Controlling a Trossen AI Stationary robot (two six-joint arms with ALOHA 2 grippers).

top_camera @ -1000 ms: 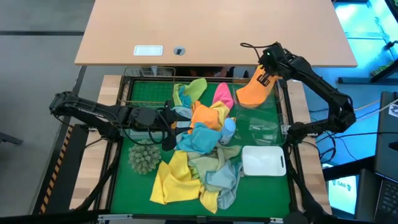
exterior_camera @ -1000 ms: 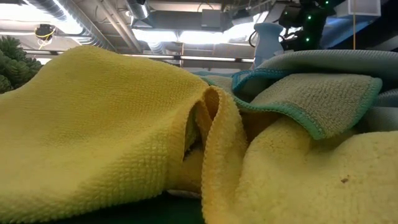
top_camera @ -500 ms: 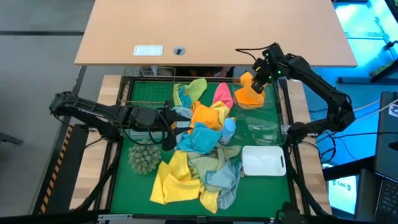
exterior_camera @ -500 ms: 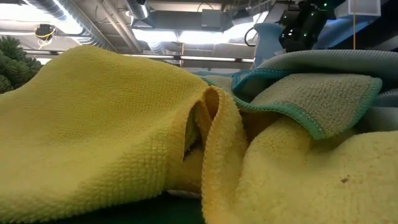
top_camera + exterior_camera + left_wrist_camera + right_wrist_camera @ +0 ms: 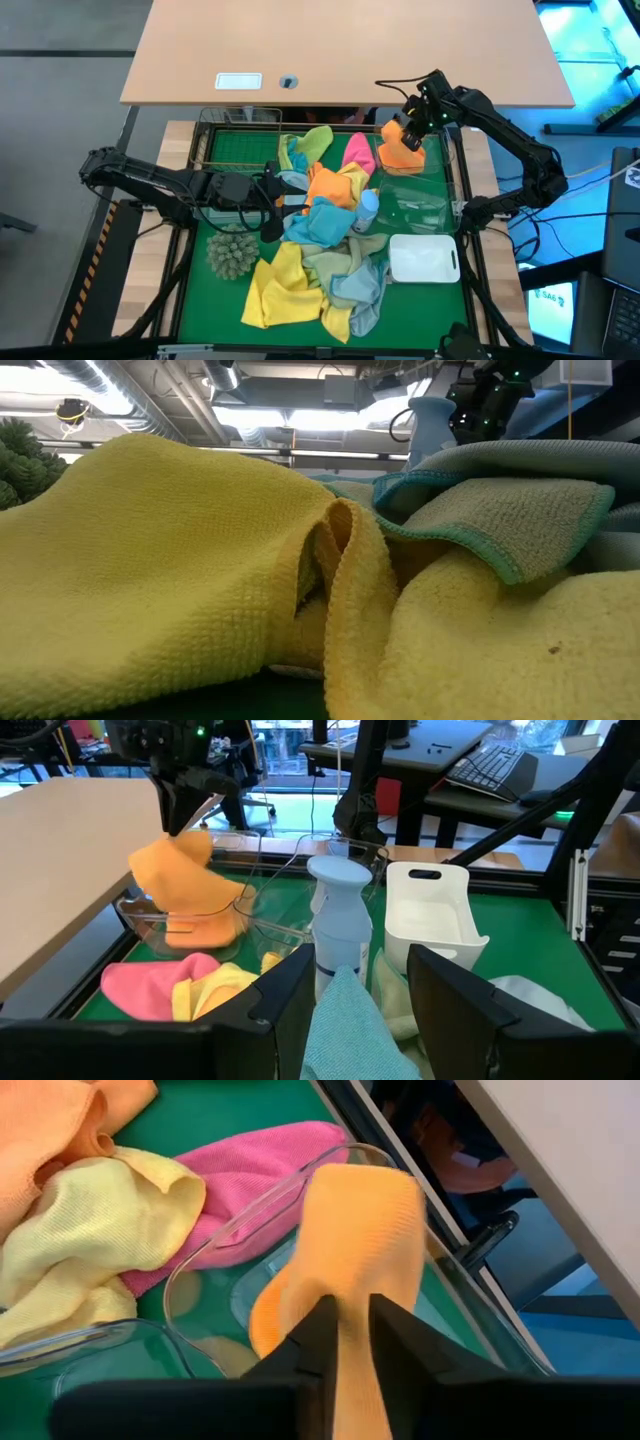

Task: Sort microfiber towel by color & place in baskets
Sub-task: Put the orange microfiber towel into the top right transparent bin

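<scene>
Right hand (image 5: 412,122): above a clear basket (image 5: 432,170) at the far right of the green tabletop (image 5: 200,300); fingers (image 5: 312,1342) slightly parted, an orange towel (image 5: 402,147) pinched between them and drooping into that basket.

Left hand (image 5: 281,203): raised at the left edge of the towel pile (image 5: 320,250); fingers (image 5: 450,995) spread wide, gripping nothing, a light-blue towel (image 5: 345,1030) between them.

White basket (image 5: 424,259): near right, beside the pile.

Spiky ball (image 5: 233,252): left of the pile.
</scene>
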